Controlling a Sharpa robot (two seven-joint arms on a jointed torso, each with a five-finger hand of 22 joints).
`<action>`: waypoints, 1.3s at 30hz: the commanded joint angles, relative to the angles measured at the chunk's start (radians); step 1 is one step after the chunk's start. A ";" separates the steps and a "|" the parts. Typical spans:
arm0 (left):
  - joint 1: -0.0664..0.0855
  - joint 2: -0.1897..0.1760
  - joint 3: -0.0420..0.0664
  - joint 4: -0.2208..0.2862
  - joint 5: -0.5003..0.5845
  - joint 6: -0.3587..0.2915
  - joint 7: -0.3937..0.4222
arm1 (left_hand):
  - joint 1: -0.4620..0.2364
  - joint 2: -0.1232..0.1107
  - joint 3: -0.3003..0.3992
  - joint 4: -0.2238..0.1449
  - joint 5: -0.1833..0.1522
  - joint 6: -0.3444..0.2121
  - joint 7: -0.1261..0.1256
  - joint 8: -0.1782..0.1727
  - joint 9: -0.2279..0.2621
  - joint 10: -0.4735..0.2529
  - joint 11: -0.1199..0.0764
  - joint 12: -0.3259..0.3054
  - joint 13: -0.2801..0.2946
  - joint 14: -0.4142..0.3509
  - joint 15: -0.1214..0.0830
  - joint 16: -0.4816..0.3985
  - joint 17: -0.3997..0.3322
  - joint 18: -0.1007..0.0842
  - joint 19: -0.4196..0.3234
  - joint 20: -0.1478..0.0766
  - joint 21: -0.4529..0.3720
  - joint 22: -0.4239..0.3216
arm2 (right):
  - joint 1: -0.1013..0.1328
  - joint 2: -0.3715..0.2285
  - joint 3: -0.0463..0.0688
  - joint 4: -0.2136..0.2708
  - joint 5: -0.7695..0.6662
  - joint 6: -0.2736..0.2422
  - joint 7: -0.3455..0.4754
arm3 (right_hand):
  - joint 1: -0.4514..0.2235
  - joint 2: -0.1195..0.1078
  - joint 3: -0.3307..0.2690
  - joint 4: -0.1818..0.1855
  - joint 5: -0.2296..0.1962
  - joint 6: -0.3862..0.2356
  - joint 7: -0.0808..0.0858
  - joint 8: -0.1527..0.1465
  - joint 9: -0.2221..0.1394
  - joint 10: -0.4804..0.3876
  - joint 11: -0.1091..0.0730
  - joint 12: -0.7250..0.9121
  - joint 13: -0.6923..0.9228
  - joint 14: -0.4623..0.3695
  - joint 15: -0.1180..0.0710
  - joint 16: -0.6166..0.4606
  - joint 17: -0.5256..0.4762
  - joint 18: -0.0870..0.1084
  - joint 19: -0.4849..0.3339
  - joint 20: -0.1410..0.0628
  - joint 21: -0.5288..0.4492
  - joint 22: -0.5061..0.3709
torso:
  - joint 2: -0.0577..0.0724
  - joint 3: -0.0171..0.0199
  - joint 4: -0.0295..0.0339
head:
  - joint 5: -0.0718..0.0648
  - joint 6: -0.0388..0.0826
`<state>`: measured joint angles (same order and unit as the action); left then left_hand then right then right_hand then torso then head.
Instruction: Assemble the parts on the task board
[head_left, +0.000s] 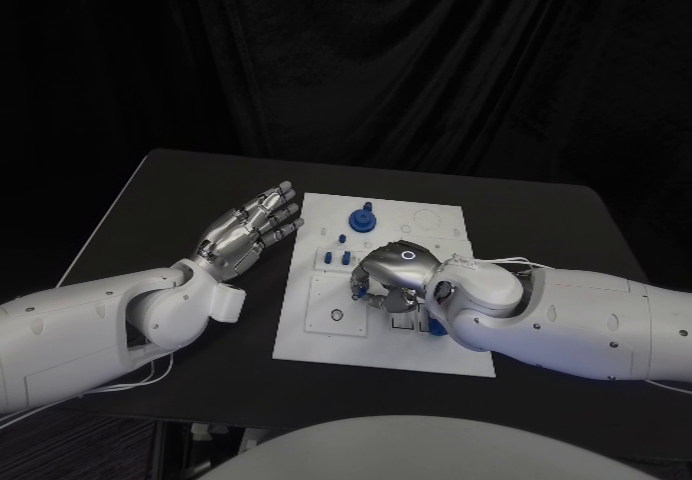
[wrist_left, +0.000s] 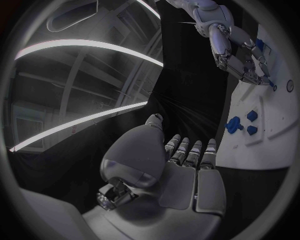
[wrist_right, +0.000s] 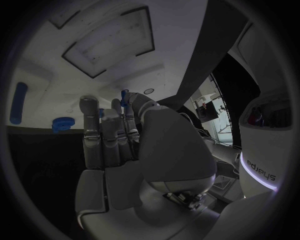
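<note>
Task board (head_left: 387, 345) sits mid-table (head_left: 173, 190), long side running away from me, blue parts clustered on its near-centre and far end. I've got the right arm (head_left: 577, 320) reaching in over the board's right half, right hand (head_left: 392, 282) curled down on the middle of the plate. Right wrist view shows a small blue part (wrist_right: 124, 98) up at the fingertips (wrist_right: 128, 107), looks pinched between thumb and a finger, but the angle's poor so I'd call that probable, not certain. Left hand (head_left: 253, 228) hovers just off the board's left edge, palm sideways, fingers spread, holding nothing. Wide blue gear sits at the far end of the board; a few small blue pieces (head_left: 336, 258) sit just left of the right hand. My read: I'm mid-insertion or mid-pick on one small part, task early to middling. Next move needs a fine vertical alignment over its socket, then a straight push; left hand could steady the board's edge.
</note>
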<state>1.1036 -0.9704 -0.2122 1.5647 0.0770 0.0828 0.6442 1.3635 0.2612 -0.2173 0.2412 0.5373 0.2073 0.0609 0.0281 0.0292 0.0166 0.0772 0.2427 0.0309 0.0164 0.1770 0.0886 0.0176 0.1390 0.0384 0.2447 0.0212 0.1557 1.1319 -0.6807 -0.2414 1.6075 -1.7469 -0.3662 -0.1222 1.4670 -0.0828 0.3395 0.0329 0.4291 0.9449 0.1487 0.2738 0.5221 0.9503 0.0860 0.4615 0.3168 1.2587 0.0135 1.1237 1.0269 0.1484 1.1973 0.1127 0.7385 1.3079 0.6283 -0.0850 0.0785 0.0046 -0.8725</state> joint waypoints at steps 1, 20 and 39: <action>-0.002 0.001 0.001 0.002 -0.002 0.013 0.003 | 0.010 -0.003 0.001 -0.005 0.004 0.000 0.005 0.004 0.001 0.004 -0.004 0.003 0.001 0.001 0.000 0.005 0.001 0.008 0.002 0.008 0.005 0.000 | -0.003 0.003 0.000 -0.003 -0.010 0.011 -0.022 | 0.006 0.007 0.001 -0.007 -0.003 -0.006 -0.002 -0.003 0.002 0.004 0.001 -0.005 0.000 0.000 0.001 -0.002 -0.001 0.001 0.003 0.003 -0.004 0.067 | 0.001 -0.0001 0.0003 | -0.003 0.000; -0.002 -0.002 0.001 -0.002 -0.002 0.015 -0.008 | 0.010 -0.002 0.001 -0.006 0.005 0.002 0.006 0.005 0.001 0.004 -0.002 0.006 0.001 0.001 0.001 0.007 0.001 0.008 0.003 0.009 0.005 0.000 | -0.007 0.021 0.000 -0.020 -0.010 0.010 -0.017 | 0.004 0.008 0.001 -0.006 -0.005 -0.006 -0.001 -0.005 0.003 0.007 0.002 -0.004 0.000 -0.002 0.001 -0.003 -0.003 0.001 0.001 0.004 -0.007 0.066 | 0.000 0.0008 0.0005 | 0.000 0.000; -0.005 0.004 0.001 -0.007 -0.002 0.021 -0.019 | 0.010 -0.002 0.002 -0.006 0.005 0.001 0.006 0.005 0.001 0.004 -0.001 0.005 0.001 0.001 0.002 0.007 0.001 0.008 0.003 0.009 0.005 -0.001 | -0.008 0.017 0.000 -0.010 -0.010 0.012 -0.017 | 0.004 0.008 0.001 -0.006 -0.006 -0.005 -0.001 -0.005 0.004 0.010 0.001 -0.004 0.001 -0.006 0.001 -0.007 -0.008 0.002 0.000 0.004 -0.011 0.065 | -0.001 0.0009 0.0012 | -0.004 0.000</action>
<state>1.1002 -0.9683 -0.2122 1.5566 0.0769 0.0891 0.6202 1.3635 0.2612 -0.2174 0.2412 0.5372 0.2073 0.0608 0.0281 0.0290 0.0165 0.0772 0.2427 0.0308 0.0164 0.1770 0.0891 0.0176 0.1389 0.0420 0.2483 0.0211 0.1552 1.1284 -0.6628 -0.2403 1.5951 -1.7494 -0.3620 -0.1241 1.4670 -0.0828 0.3395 0.0330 0.4290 0.9449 0.1486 0.2737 0.5248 0.9538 0.0896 0.4616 0.3174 1.2587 0.0135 1.1198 1.0202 0.1484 1.1973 0.1127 0.7308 1.3075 0.6279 -0.0844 0.0788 0.0026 -0.8725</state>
